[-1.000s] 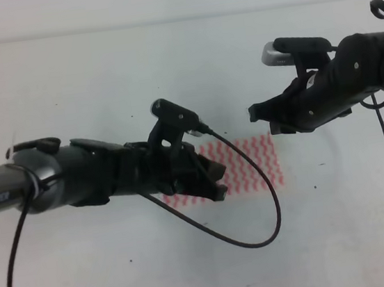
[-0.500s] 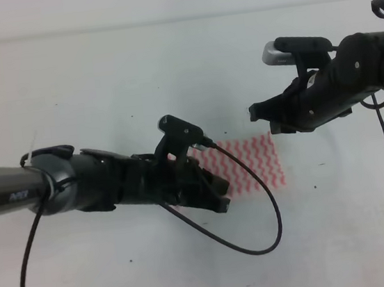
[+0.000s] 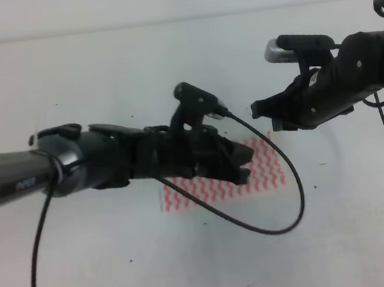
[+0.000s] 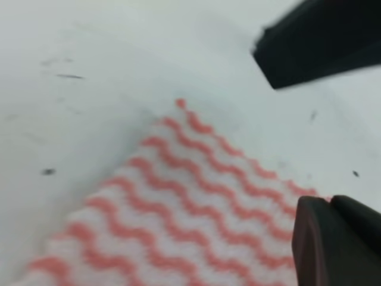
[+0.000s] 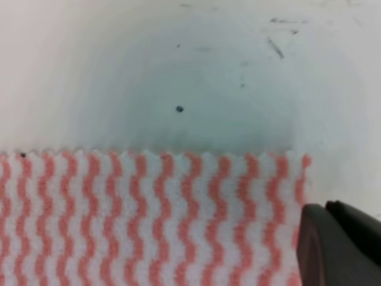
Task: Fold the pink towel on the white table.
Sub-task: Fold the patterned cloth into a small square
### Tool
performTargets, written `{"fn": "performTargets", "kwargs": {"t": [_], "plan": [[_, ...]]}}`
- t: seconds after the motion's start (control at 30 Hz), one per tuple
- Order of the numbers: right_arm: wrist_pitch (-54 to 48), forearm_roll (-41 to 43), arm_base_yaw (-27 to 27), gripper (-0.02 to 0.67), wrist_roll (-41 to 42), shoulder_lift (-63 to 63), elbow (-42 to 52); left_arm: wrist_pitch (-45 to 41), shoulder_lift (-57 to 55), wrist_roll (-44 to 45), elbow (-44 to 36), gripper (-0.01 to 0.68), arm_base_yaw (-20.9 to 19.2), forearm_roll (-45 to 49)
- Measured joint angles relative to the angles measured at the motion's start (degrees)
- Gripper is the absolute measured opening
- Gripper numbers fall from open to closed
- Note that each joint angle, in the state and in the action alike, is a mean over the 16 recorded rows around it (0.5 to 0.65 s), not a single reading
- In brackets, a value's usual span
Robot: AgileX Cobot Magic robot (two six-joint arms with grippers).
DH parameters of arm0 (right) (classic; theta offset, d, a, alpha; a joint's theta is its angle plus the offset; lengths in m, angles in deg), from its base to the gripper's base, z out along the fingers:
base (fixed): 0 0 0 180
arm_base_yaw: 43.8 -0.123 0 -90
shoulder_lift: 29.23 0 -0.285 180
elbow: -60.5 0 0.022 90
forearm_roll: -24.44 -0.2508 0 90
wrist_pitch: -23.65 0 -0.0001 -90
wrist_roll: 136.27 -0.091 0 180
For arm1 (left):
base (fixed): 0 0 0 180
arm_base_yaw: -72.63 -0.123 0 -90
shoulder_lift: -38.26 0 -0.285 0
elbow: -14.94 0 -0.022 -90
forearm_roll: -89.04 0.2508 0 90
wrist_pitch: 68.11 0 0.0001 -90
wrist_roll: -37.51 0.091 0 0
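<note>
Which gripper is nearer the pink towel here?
Left. The left gripper is directly over the pink towel, covering its middle; the right gripper hangs just beyond the towel's far right corner.

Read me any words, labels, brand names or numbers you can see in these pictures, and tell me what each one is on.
Left arm: one small white printed mark on the dark link, too small and blurred to read.
Pink towel: only wavy stripes, no text.
White table: only dark specks and scuffs, no text.
Right arm: no lettering visible.
</note>
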Motion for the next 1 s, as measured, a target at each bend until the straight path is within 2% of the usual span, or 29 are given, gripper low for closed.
{"fn": "performTargets", "kwargs": {"t": [0.43, 0.8, 1.0], "plan": [[0.16, -0.26, 1.16, -0.018, 0.00, 0.00, 0.00, -0.05, -4.58, 3.61, 0.76, -0.005, 3.89, -3.20], [0.07, -0.29, 1.19, -0.018, 0.01, 0.00, 0.00, -1.04, -5.72, 5.10, 1.87, -0.005, 4.21, -5.00], [-0.33, -0.27, 1.19, -0.018, 0.01, 0.00, 0.00, 0.65, -2.64, 3.96, 2.87, -0.005, 3.99, -1.17]]}}
